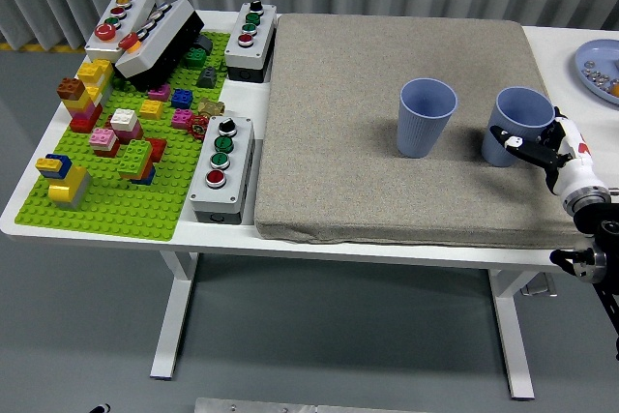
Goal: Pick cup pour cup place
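Observation:
Two blue ribbed cups stand on the grey mat (338,142). The left cup (427,118) is upright near the mat's middle, free of any hand. The right cup (517,118) is near the mat's right edge and leans slightly to the right. My right hand (538,149) comes in from the lower right, and its fingers (513,142) wrap around the lower front and right side of that cup. I cannot see inside either cup well enough to tell what they hold. My left arm is out of the picture.
A blue plate (602,67) with small items sits at the right edge. Left of the mat lie a green brick baseplate (126,205) with several bricks and button boxes (221,167) (250,41) (121,18).

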Robot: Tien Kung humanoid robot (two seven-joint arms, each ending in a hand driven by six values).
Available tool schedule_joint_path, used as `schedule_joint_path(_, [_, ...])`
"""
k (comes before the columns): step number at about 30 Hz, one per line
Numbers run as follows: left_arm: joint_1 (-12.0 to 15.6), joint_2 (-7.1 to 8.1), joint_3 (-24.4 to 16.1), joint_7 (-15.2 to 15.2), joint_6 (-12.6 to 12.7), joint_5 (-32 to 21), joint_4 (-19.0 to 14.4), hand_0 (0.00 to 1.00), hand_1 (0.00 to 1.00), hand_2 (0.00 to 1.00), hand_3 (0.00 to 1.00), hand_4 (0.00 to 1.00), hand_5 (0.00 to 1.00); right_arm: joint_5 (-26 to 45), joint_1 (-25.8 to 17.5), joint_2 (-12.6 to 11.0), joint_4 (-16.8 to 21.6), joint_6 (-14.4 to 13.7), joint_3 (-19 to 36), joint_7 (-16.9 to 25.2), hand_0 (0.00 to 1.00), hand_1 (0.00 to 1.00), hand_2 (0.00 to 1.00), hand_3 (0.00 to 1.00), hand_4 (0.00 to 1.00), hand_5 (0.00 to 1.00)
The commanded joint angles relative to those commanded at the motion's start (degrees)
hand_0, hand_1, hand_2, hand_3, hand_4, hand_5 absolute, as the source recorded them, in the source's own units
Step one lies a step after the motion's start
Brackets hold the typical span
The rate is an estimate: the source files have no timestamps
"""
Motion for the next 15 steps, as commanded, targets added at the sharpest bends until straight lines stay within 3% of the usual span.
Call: schedule_joint_path(15, [0.3, -0.04, 0.0, 0.0, 0.0, -0.4, 0.0, 0.822, 0.782, 0.823, 0.751, 0.558, 0.998, -2.5, -0.7, -0.8, 0.6, 2.2, 1.4, -2.1, 0.953, 0.930, 0.998, 0.994, 0.838, 0.277])
